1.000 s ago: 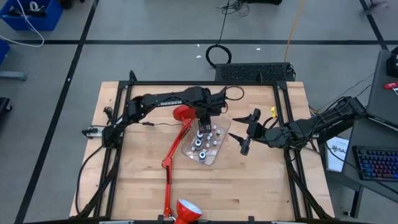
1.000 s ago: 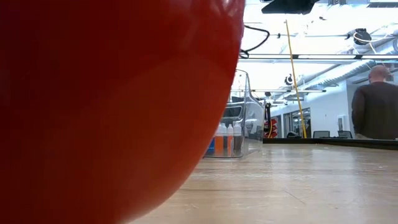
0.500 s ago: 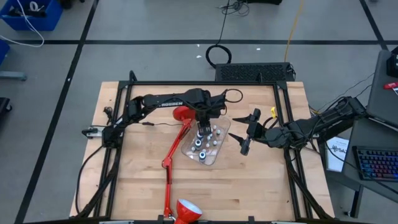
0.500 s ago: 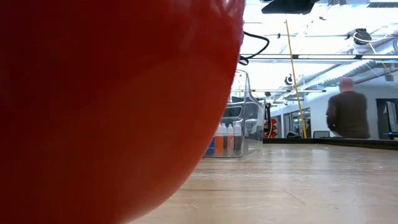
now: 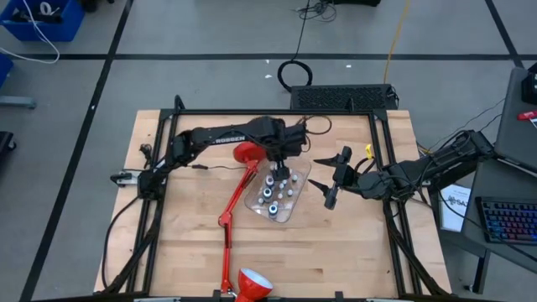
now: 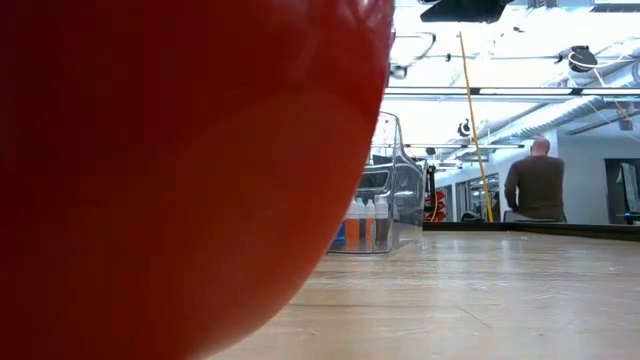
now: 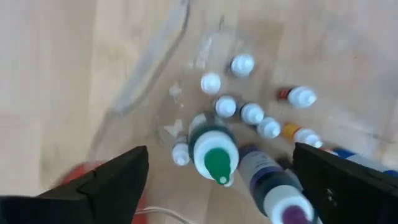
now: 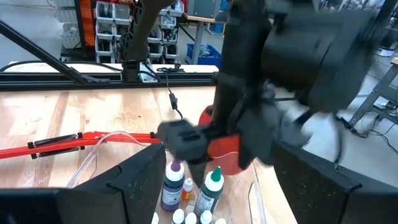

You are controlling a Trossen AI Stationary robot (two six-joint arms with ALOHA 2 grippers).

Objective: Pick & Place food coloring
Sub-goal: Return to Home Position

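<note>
Your left pincer (image 5: 279,165) hangs directly above the clear tub (image 5: 289,216), fingers spread and holding nothing. The food coloring (image 5: 273,195) already stands inside that tub, with small white-capped bottles clustered around a larger green-topped bottle (image 7: 214,155) and a purple-topped bottle (image 7: 277,190). None shows on the counter (image 5: 193,243) outside the tub, so I judge that only the retreat is left. Lift straight up from the tub, because the red desk lamp (image 5: 239,191) runs close beside it. Your right pincer (image 5: 325,178) waits just beside the tub, spread and empty.
</note>
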